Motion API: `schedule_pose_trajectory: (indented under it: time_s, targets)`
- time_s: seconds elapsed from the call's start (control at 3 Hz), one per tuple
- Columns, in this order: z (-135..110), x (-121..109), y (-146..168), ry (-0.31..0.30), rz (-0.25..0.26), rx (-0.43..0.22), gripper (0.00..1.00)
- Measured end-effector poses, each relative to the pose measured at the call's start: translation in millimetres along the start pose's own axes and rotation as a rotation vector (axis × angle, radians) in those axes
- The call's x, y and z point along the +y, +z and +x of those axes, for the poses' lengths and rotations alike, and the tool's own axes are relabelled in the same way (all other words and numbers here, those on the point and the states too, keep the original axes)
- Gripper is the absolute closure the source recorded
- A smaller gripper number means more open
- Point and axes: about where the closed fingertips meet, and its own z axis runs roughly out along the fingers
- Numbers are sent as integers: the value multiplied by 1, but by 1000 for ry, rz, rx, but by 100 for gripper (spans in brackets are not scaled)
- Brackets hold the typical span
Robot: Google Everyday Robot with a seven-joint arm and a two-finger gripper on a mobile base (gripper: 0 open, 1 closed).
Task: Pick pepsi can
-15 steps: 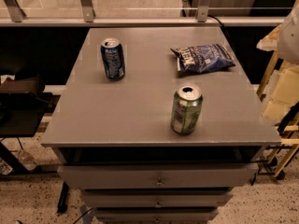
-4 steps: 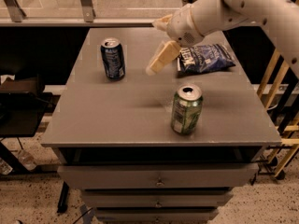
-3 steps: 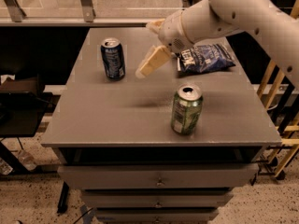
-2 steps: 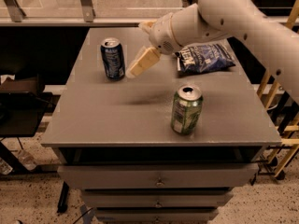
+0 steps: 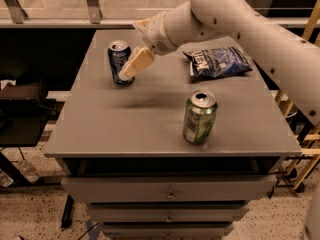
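Pepsi can [image 5: 116, 59] standing upright at rear left of grey tabletop [image 5: 150, 134], same spot as earlier. My gripper [image 5: 128, 72] moving left since last frame, away from chip bag [image 5: 220, 61], now hanging at can's right side, beige tip overlapping it in view; contact unclear. Open or closed: fully open. Pepsi can: dark blue cylinder, silver top. Green can [image 5: 200, 116] upright near front, glossy metal. Bag lying flat, crinkled, blue. Tabletop matte, smooth; drawers [image 5: 170, 189] beneath.
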Motion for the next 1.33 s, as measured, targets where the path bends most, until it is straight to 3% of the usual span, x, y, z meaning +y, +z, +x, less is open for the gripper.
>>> schedule_pose_trajectory:
  time_s: [0.67, 1.33]
  targets:
    - [-6, 5, 24, -18, -79, 45, 0]
    - [-7, 7, 35, 16, -148, 72, 0]
